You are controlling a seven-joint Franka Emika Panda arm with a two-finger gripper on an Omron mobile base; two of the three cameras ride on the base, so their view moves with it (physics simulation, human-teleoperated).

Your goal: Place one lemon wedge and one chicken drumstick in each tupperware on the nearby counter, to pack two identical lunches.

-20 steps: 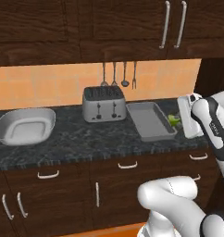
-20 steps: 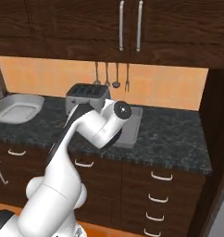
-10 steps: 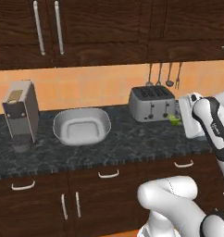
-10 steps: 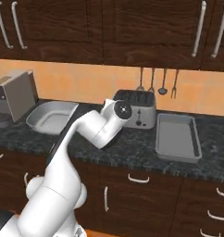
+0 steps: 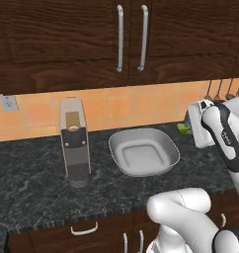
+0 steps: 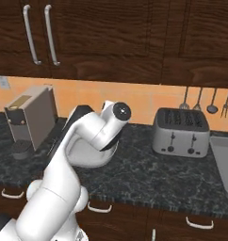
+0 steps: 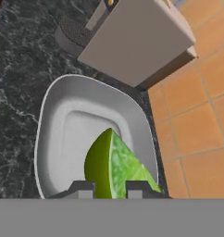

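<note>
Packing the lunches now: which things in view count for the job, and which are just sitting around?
For the job:
- lemon wedge, yellow-green, gripped in the shut claw
- rounded tupperware, nothing in it, below the wedge
- rectangular tupperware, at the right edge
- counter

Just standing there:
- coffee machine
- toaster
- hanging utensils

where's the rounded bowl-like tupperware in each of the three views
Left base view: the rounded tupperware sits centre-right on the counter.
Right base view: its rim peeks out at centre-left, mostly behind the arm.
Hand view: it lies lower left, under the gripped lemon wedge.
Shared landmark: the grey coffee machine beside it.
</note>
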